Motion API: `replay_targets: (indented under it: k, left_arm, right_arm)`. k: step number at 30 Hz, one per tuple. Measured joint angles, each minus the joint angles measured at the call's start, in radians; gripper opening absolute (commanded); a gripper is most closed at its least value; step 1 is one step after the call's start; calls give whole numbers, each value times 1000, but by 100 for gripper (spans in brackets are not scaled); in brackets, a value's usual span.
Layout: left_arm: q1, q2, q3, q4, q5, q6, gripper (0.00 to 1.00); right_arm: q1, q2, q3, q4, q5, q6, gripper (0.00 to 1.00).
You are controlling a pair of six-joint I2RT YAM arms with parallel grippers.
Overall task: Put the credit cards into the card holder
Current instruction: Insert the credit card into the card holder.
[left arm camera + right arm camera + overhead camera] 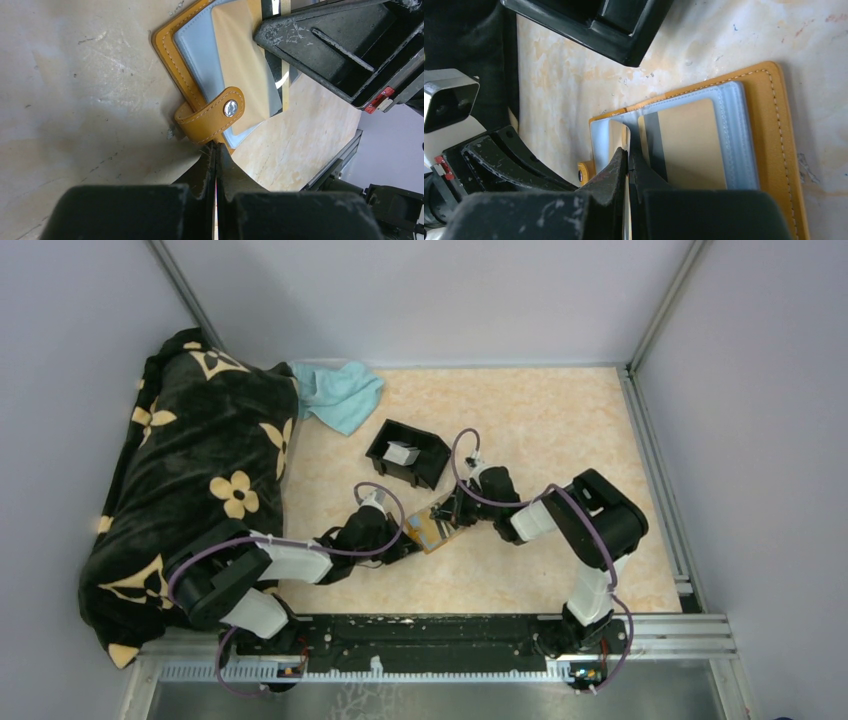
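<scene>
The orange card holder (pixel 432 530) lies open on the table between both grippers, its clear sleeves facing up. One tan credit card (pixel 694 145) with a grey stripe sits inside a sleeve (pixel 240 55). My right gripper (pixel 628 152) is shut on another tan credit card (pixel 619 137). That card stands on edge (pixel 285 65), its far end at the sleeve's mouth. My left gripper (pixel 216 146) is shut, its tips touching the holder's orange rim (pixel 172 65) just below the snap tab (pixel 210 120). In the top view the left gripper (pixel 410 544) and the right gripper (pixel 455 515) flank the holder.
A black open tray (pixel 432 455) with pale cards (pixel 402 453) in it stands just behind the holder, its corner close above the right gripper (pixel 614 35). A blue cloth (pixel 340 392) lies at the back left. A black flowered blanket (pixel 200 470) covers the left side.
</scene>
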Motion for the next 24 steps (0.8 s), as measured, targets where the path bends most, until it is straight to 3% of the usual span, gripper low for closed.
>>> replay_targets:
  k: [9,24]
  left_arm:
    - [-3,-55,5,-90,-62,13,0]
    - [8,-27,42,-117,-79,34,0]
  right_arm:
    - [6,-31,37,-120,1,-91,0]
    - [6,-47,37,-151,-20,-132,0]
